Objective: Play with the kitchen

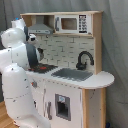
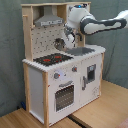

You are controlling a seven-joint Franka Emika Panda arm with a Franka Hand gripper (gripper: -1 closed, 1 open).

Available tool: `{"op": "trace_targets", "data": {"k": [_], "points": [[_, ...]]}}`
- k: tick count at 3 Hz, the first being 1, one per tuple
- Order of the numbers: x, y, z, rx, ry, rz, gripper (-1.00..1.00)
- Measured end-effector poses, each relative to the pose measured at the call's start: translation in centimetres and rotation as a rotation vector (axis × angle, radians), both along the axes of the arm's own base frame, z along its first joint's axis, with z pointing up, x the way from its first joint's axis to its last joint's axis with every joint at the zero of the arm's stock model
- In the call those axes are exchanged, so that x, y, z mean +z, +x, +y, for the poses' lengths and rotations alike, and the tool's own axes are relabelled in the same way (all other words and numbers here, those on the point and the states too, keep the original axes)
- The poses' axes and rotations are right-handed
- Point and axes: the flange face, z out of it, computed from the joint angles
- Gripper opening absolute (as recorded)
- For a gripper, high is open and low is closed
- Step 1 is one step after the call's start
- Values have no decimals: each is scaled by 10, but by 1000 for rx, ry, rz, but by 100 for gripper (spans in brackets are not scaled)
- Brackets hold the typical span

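The kitchen (image 2: pixel 57 62) is stood on the wooden floor, with the claw (image 2: pixel 67 36) hung above its counter (image 2: pixel 95 49), between hood (image 2: pixel 48 20) and sink; it is closed. A slow descent is advised, kept clear of the faucet (image 1: pixel 84 59)

White, glossy arm (image 1: pixel 17 75) of rounded, bulbous link housings (first exterior view). Dark grey to black bands at joints. In the second exterior view, arm (image 2: pixel 102 23) slimmer, white with dark joint seams; wrist end (image 2: pixel 69 34) darker, possibly black.
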Motion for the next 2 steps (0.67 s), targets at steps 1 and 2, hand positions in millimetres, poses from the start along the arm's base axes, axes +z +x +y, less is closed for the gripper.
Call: {"op": "trace_targets", "data": {"k": [1, 2], "points": [[-2, 5, 16, 30, 6, -3, -100], [-5, 10, 27, 53, 11, -5, -100]]}}
